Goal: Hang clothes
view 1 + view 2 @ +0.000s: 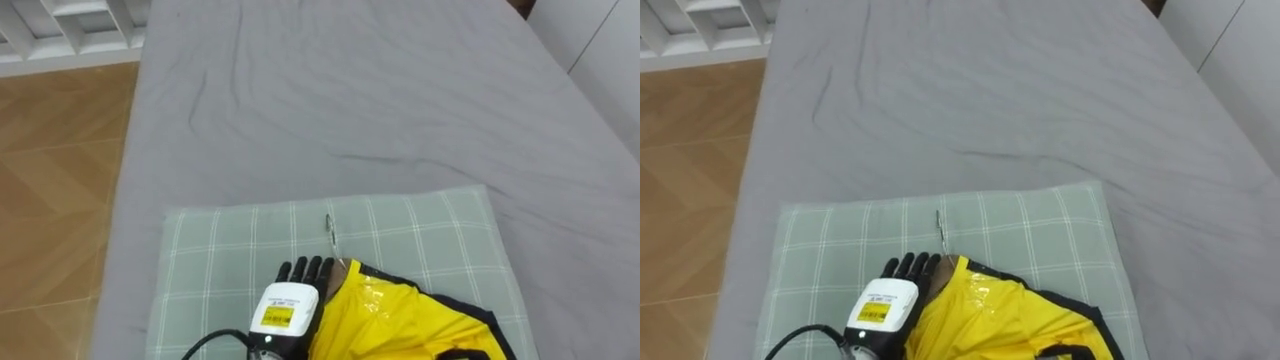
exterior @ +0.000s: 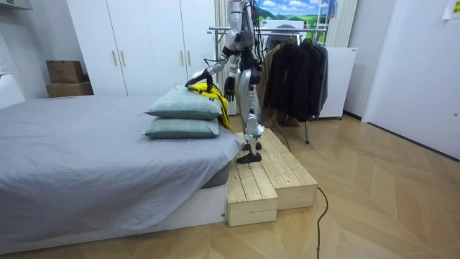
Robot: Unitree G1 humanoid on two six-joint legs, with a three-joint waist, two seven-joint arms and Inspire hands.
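Resting at the lower centre of the frame, the left hand is seen open beside a yellow garment laid on a checked pillow.

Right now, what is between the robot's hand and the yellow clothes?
The brown hanger. The left hand is beside the yellow garment on the checked pillow, in both eye views.

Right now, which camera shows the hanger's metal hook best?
The left eye view: the hook lies bare on the checked pillow, just beyond the left hand, clear of the yellow garment. The right eye view shows it much the same. In the room view it is too small to make out.
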